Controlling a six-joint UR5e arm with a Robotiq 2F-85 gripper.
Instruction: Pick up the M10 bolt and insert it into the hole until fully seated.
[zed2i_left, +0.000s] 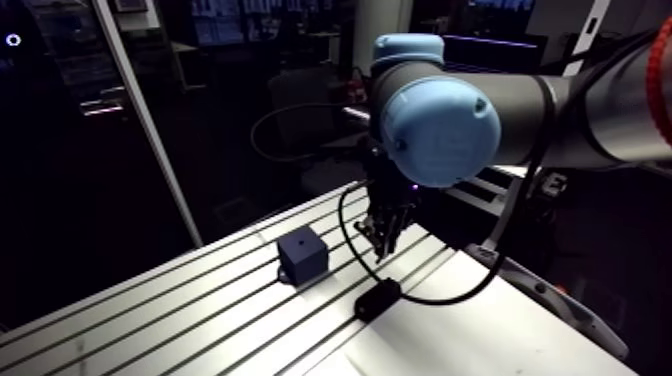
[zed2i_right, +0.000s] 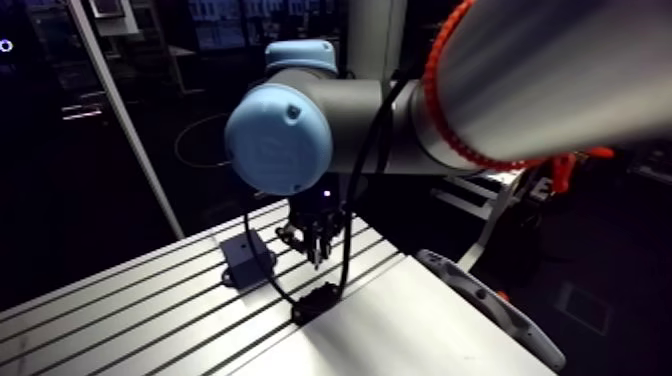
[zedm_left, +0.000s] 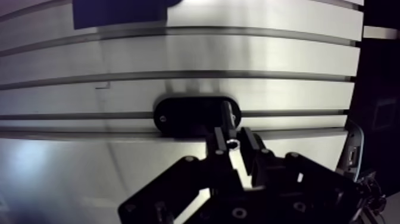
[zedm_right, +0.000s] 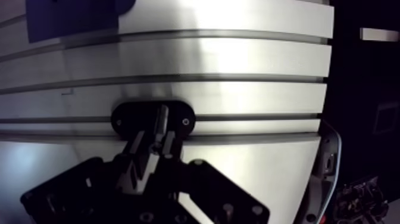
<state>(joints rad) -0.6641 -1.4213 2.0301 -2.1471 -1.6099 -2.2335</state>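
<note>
Progress approx a third: pick looks done, insertion not yet begun. Gripper (zedm_left: 235, 143) has its two fingers close together w/ a slim metallic shaft pinched between them, which I take to be the M10 bolt (zedm_right: 159, 122). The bolt's end pokes out ahead of the fingertips, over the black oval holder (zedm_left: 178, 116) on the slotted table (zed2i_left: 150, 320). In the arm view the fingertips hang clear above that holder, so the bolt seems lifted free, tho the wrist view alone can't confirm a gap. Dark blue block (zed2i_left: 301, 256), presumably w/ the target hole, sits apart from the holder, a few table slots further ahead of the gripper; the hole itself is too dim to make out. Left to do, by my reading: carry bolt over to block, line shaft up w/ hole, lower & push till head seats. Alignment looks the delicate part: shaft appears slanted in the wrist view, tho that may be just the lens
</note>
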